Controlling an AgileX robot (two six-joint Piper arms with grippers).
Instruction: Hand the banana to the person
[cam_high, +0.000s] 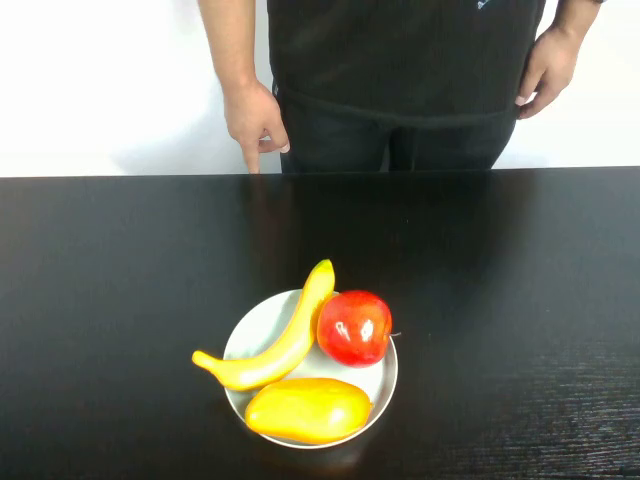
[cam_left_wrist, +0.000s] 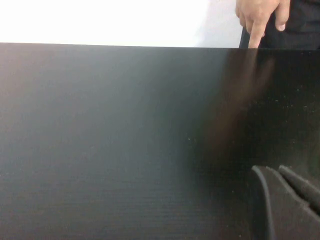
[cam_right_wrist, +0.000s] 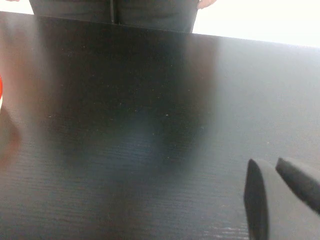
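The long yellow banana (cam_high: 285, 340) lies on the left side of a white plate (cam_high: 250, 320) near the front middle of the black table, its tips sticking out over the rim. The person (cam_high: 400, 60) in a black T-shirt stands behind the far edge with both hands hanging down; one hand (cam_left_wrist: 260, 17) shows in the left wrist view. Neither gripper shows in the high view. My left gripper (cam_left_wrist: 270, 169) hovers low over bare table, shut and empty. My right gripper (cam_right_wrist: 265, 162) is also low over bare table, shut and empty.
A red apple (cam_high: 354, 327) and a plump yellow-orange fruit (cam_high: 307, 409) share the plate, both touching the banana. The black table (cam_high: 120, 280) spreads wide on either side of the plate. A red sliver of the apple (cam_right_wrist: 1, 90) shows in the right wrist view.
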